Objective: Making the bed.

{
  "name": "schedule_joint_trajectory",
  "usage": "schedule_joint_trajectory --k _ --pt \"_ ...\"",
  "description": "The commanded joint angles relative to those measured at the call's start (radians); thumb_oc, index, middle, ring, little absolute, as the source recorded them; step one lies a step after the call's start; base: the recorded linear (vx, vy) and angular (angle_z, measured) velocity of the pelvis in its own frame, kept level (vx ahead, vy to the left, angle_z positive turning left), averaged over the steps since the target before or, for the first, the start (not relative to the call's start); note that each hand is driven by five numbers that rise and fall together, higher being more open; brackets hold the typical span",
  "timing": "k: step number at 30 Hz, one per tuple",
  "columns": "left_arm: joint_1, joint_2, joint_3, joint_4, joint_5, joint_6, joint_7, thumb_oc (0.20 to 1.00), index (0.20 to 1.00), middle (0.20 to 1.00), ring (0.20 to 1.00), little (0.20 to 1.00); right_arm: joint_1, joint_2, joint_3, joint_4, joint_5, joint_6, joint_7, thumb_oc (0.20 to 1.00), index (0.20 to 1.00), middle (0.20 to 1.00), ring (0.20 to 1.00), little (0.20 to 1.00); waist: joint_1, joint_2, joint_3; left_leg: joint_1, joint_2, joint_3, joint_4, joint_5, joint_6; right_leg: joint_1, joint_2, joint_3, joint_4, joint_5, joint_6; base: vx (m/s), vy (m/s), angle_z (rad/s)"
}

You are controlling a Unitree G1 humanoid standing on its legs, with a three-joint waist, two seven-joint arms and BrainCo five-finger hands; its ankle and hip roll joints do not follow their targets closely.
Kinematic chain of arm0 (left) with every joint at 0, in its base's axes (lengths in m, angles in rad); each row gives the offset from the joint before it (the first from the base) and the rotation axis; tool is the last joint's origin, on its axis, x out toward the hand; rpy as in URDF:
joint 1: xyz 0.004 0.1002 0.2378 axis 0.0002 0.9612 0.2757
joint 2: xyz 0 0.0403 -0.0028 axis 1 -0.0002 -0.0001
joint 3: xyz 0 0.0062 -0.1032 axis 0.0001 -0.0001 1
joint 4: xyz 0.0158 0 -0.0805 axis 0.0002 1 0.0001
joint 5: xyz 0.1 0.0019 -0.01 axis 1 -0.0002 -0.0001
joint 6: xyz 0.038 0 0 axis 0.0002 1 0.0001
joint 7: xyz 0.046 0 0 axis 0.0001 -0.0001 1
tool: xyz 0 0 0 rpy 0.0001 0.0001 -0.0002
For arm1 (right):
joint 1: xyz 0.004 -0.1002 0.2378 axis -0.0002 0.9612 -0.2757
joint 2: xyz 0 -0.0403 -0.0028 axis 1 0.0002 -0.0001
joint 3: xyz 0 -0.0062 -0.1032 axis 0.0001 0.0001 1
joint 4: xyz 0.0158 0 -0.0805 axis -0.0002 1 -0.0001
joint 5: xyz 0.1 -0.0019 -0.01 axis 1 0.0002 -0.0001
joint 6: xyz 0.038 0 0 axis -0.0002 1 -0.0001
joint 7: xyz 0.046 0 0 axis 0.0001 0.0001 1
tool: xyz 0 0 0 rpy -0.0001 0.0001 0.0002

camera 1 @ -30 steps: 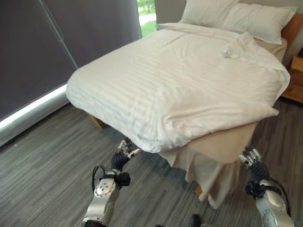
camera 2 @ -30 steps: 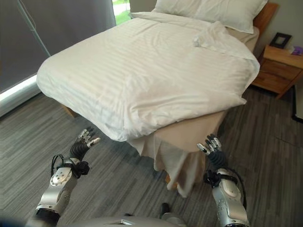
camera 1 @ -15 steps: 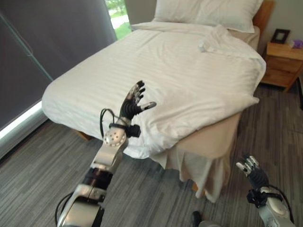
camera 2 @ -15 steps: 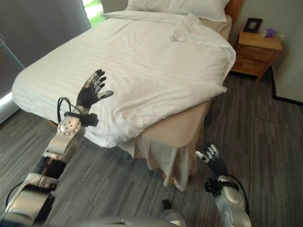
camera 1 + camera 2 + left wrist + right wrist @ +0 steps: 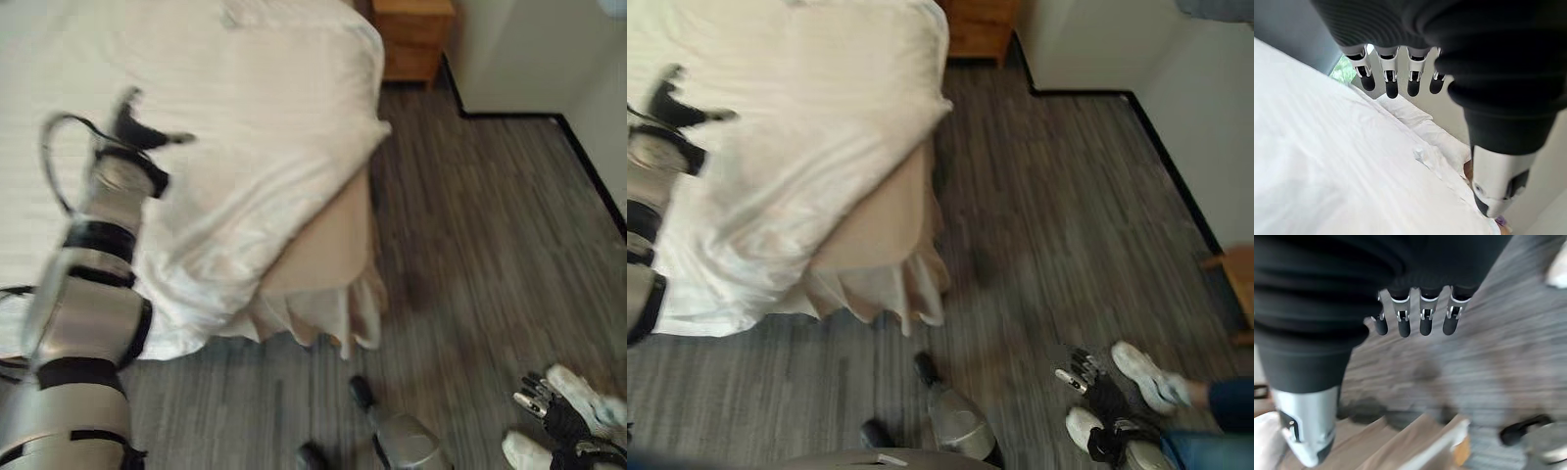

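Note:
The bed's white striped duvet [image 5: 255,127] lies spread over the mattress. At the near corner it stops short, leaving a tan corner [image 5: 328,235] and a cream bed skirt [image 5: 313,313] showing. My left hand [image 5: 135,125] is raised over the duvet near the foot of the bed, open, its straight fingers [image 5: 1391,78] holding nothing. White pillows [image 5: 1405,110] lie at the head. My right hand [image 5: 549,411] hangs low above the floor at the right, open and empty, well away from the bed.
A wooden nightstand [image 5: 416,39] stands by the wall beyond the bed. A person's white shoes [image 5: 1146,377] and blue trouser leg [image 5: 1205,450] are right beside my right hand. Grey plank floor [image 5: 470,225] stretches between bed and wall.
The camera has swung right and down, bringing the wall, floor and a person's shoes into view. My left arm has lifted higher over the duvet; the right hand stays low.

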Motion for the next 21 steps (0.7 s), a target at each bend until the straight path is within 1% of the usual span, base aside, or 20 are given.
schedule_joint_trajectory --k 1,3,4,6,8,10,11,13,14,15,18,19,20,21 --pt "-0.034 0.013 -0.04 -0.032 0.148 0.006 0.074 1.0 1.0 1.0 1.0 1.0 -0.105 -0.032 -0.001 -0.032 0.084 -0.069 0.024 1.0 1.0 1.0 1.0 1.0 0.081 -0.021 -0.013 0.048 0.063 -0.061 0.013 0.065 -0.062 0.02 -0.029 -0.024 0.012 0.001 0.117 0.0 0.021 -0.09" --pt "-0.06 0.027 -0.062 -0.023 0.184 0.017 0.085 1.0 1.0 1.0 1.0 1.0 -0.121 -0.036 0.023 -0.035 0.095 -0.079 0.028 1.0 1.0 1.0 1.0 1.0 0.086 -0.033 0.001 0.031 0.066 -0.059 0.013 0.067 -0.061 0.004 -0.028 -0.026 0.012 0.005 0.117 -0.03 0.008 0.0" --pt "-0.078 0.028 -0.083 -0.024 0.2 0.021 0.091 1.0 1.0 1.0 1.0 1.0 -0.137 -0.047 0.042 -0.043 0.103 -0.093 0.025 1.0 1.0 1.0 1.0 1.0 0.091 -0.046 0.024 0.009 0.067 -0.065 0.013 0.07 -0.06 -0.017 -0.029 -0.029 0.012 0.01 0.117 -0.07 -0.004 0.04" --pt "-0.103 0.036 -0.114 -0.014 0.234 0.024 0.097 1.0 1.0 1.0 1.0 1.0 -0.161 -0.051 0.064 -0.041 0.111 -0.105 0.019 1.0 1.0 1.0 1.0 1.0 0.094 -0.057 0.041 -0.013 0.068 -0.074 0.013 0.074 -0.058 -0.037 -0.028 -0.032 0.012 0.015 0.117 -0.07 -0.013 0.06" --pt "-0.113 0.045 -0.133 0.001 0.264 0.036 0.104 1.0 1.0 1.0 1.0 1.0 -0.182 -0.053 0.09 -0.051 0.115 -0.114 0.019 1.0 1.0 1.0 1.0 1.0 0.094 -0.078 0.06 -0.034 0.072 -0.075 0.013 0.077 -0.056 -0.06 -0.023 -0.03 0.012 0.027 0.12 -0.07 -0.032 0.17" --pt "-0.133 0.056 -0.154 0.025 0.282 0.047 0.103 1.0 1.0 1.0 1.0 1.0 -0.176 -0.058 0.102 -0.072 0.119 -0.125 0.02 1.0 1.0 1.0 1.0 1.0 0.098 -0.103 0.081 -0.059 0.079 -0.075 0.013 0.084 -0.054 -0.086 -0.018 -0.029 0.012 0.037 0.119 -0.05 -0.044 0.0" --pt "-0.134 0.056 -0.155 0.026 0.281 0.047 0.103 1.0 1.0 1.0 1.0 1.0 -0.176 -0.058 0.102 -0.072 0.119 -0.125 0.02 1.0 1.0 1.0 1.0 1.0 0.098 -0.103 0.08 -0.06 0.079 -0.076 0.013 0.084 -0.054 -0.087 -0.018 -0.03 0.012 0.037 0.119 -0.05 -0.039 -0.05" --pt "-0.155 0.06 -0.17 0.033 0.281 0.052 0.102 1.0 1.0 1.0 1.0 1.0 -0.183 -0.061 0.118 -0.069 0.117 -0.134 0.017 1.0 1.0 1.0 1.0 1.0 0.095 -0.122 0.099 -0.09 0.078 -0.084 0.013 0.09 -0.05 -0.11 -0.014 -0.03 0.012 0.044 0.119 -0.08 -0.041 -0.01" --pt "-0.17 0.06 -0.184 0.039 0.281 0.055 0.1 1.0 1.0 1.0 1.0 1.0 -0.195 -0.059 0.133 -0.06 0.112 -0.142 0.004 1.0 1.0 1.0 1.0 1.0 0.096 -0.142 0.115 -0.119 0.079 -0.092 0.013 0.099 -0.047 -0.133 -0.005 -0.029 0.012 0.054 0.118 -0.09 -0.068 0.01" --pt "-0.175 0.061 -0.197 0.04 0.284 0.056 0.098 1.0 1.0 1.0 1.0 1.0 -0.202 -0.055 0.139 -0.061 0.113 -0.143 0.0 1.0 1.0 1.0 1.0 1.0 0.097 -0.15 0.121 -0.13 0.079 -0.098 0.013 0.102 -0.045 -0.141 -0.003 -0.029 0.012 0.057 0.117 -0.06 -0.061 0.0" --pt "-0.173 0.048 -0.214 0.04 0.29 0.054 0.083 1.0 1.0 1.0 1.0 1.0 -0.206 -0.043 0.15 -0.071 0.12 -0.146 -0.002 1.0 1.0 1.0 1.0 1.0 0.099 -0.158 0.132 -0.153 0.079 -0.114 0.016 0.104 -0.041 -0.151 -0.006 -0.034 0.012 0.06 0.116 -0.02 -0.04 0.02" --pt "-0.168 0.035 -0.22 0.05 0.294 0.054 0.066 1.0 1.0 1.0 1.0 1.0 -0.209 -0.035 0.159 -0.066 0.122 -0.147 -0.004 1.0 1.0 1.0 1.0 1.0 0.101 -0.158 0.139 -0.158 0.078 -0.121 0.018 0.103 -0.039 -0.155 -0.008 -0.036 0.012 0.06 0.115 -0.02 -0.014 0.06" --pt "-0.158 0.003 -0.222 0.057 0.295 0.053 0.049 1.0 1.0 1.0 1.0 1.0 -0.222 -0.024 0.178 -0.052 0.116 -0.147 -0.011 1.0 1.0 1.0 1.0 1.0 0.104 -0.158 0.146 -0.161 0.075 -0.129 0.016 0.101 -0.037 -0.159 -0.011 -0.038 0.012 0.058 0.114 -0.02 -0.005 0.09" --pt "-0.158 0.003 -0.222 0.057 0.295 0.053 0.049 1.0 1.0 1.0 1.0 1.0 -0.222 -0.024 0.178 -0.052 0.116 -0.148 -0.011 1.0 1.0 1.0 1.0 1.0 0.104 -0.157 0.146 -0.162 0.075 -0.129 0.016 0.101 -0.037 -0.16 -0.011 -0.038 0.012 0.058 0.114 -0.02 0.014 0.15"
